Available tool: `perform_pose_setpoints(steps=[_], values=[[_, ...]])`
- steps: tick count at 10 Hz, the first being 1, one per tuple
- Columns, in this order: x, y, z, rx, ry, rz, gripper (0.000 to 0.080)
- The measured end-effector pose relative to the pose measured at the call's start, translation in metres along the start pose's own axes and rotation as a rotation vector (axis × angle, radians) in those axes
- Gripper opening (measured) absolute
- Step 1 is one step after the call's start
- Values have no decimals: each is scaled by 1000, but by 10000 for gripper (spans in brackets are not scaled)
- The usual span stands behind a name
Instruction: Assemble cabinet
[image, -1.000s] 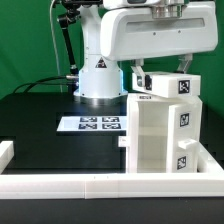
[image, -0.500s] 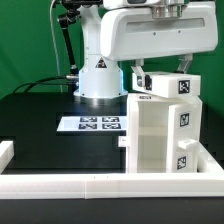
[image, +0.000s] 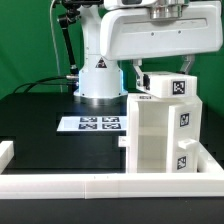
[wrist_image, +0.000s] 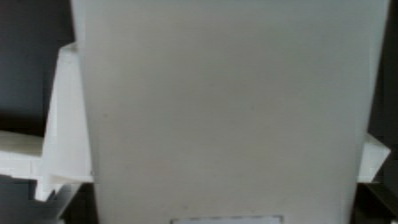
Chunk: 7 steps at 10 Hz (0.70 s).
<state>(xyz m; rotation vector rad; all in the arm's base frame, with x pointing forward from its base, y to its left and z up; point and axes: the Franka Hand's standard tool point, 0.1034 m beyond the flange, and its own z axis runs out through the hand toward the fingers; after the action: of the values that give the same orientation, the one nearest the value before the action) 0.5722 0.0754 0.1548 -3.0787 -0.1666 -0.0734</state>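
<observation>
The white cabinet (image: 160, 135) stands upright at the exterior view's right, with black-and-white tags on its side. Its top panel (image: 168, 88) lies across the top, slightly turned, with a tag facing the camera. My gripper (image: 160, 72) reaches down from the white arm onto this top panel. One dark finger (image: 137, 74) shows at the panel's left end and the other shows behind its right end. In the wrist view a white panel (wrist_image: 222, 110) fills nearly the whole picture, and both fingers show at the bottom corners.
The marker board (image: 90, 124) lies flat on the black table to the left of the cabinet. A white rail (image: 90, 184) runs along the front edge, with a short side piece (image: 6, 150) at the left. The robot's base (image: 98, 82) stands behind.
The top panel and its tag have turned slightly, with the tag shifting toward the exterior view's left. The cabinet body has not moved.
</observation>
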Motion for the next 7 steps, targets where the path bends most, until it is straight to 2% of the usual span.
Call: perform_pose_setpoints(steps=[2, 7], values=[[0, -1, 1, 13, 11, 247, 560], [1, -4, 1, 44, 34, 603, 560]])
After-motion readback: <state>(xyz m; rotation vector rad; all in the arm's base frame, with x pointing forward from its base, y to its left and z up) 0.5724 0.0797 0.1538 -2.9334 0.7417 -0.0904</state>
